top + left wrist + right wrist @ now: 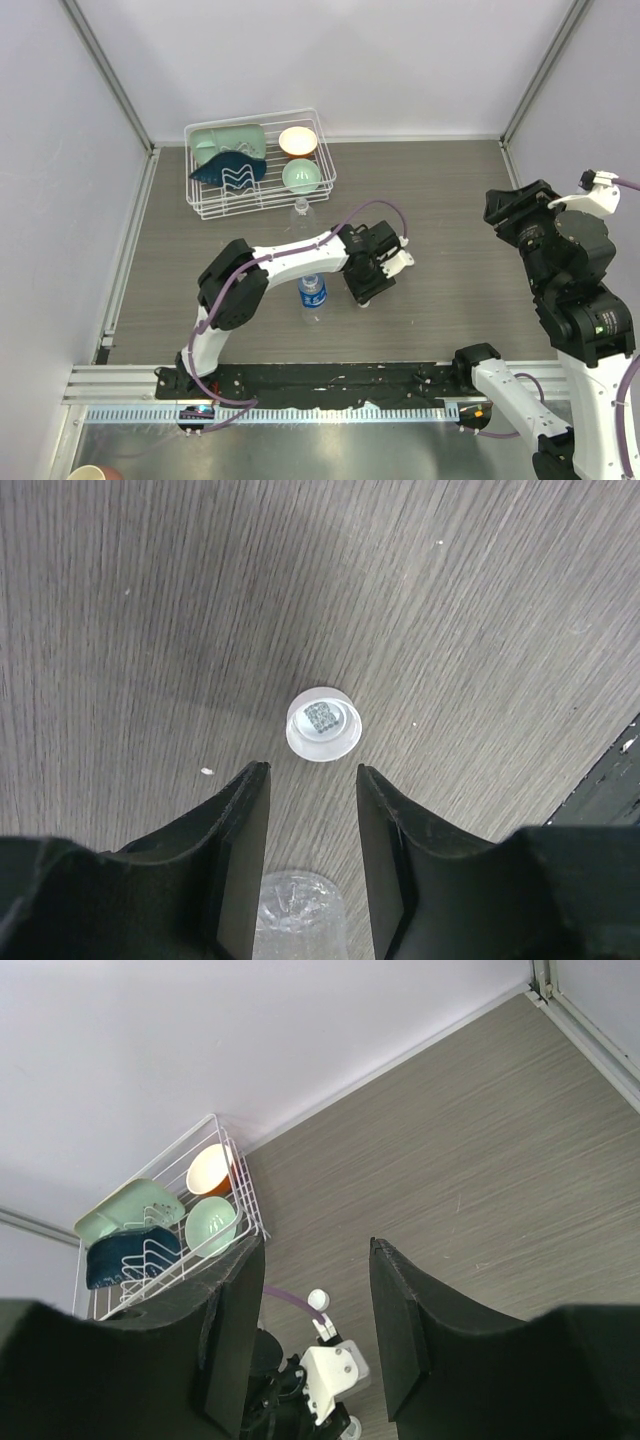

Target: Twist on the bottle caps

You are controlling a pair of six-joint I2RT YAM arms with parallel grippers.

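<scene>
A white bottle cap (pixel 323 723) lies on the table just ahead of my left gripper's (pixel 311 770) open, empty fingertips. In the top view this cap (pixel 366 303) shows as a small white spot under the left gripper (pixel 367 290). The blue-label bottle (pixel 313 297) stands just left of that gripper, and a clear bottle part (pixel 295 915) shows low between the fingers. The plain bottle (pixel 301 215) stands in front of the rack. My right gripper (pixel 316 1245) is open and empty, raised high at the right (pixel 515 210). I cannot pick out a second cap for certain.
A white wire rack (pixel 262 195) at the back left holds pale green and cream bowls and a dark blue dish. A black strip (pixel 330 378) and metal rail run along the near edge. Grey walls close the back and sides.
</scene>
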